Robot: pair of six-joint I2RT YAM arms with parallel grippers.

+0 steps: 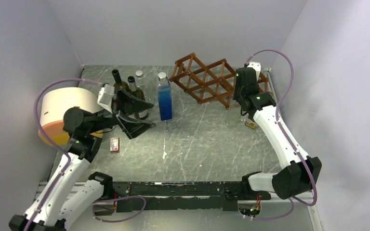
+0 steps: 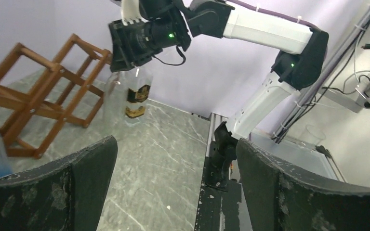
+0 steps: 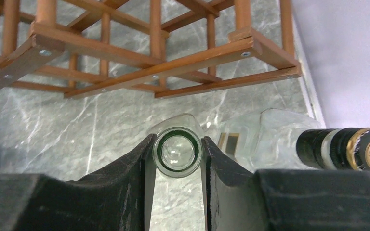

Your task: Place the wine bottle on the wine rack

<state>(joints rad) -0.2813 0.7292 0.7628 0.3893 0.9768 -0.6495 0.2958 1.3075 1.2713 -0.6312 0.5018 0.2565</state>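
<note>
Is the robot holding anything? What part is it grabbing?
Yes. The right pincer is shut on the clear bottle, squeezing the top of its neck, right by the open mouth. The left pincer is open and holds nothing.

Pale lavender walls (image 1: 173,29) enclose a grey marbled tabletop (image 1: 197,139).

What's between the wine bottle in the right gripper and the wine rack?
Nothing: the right wrist view shows only bare tabletop between the wine bottle and the wine rack; the capped bottle lies to the side.
</note>
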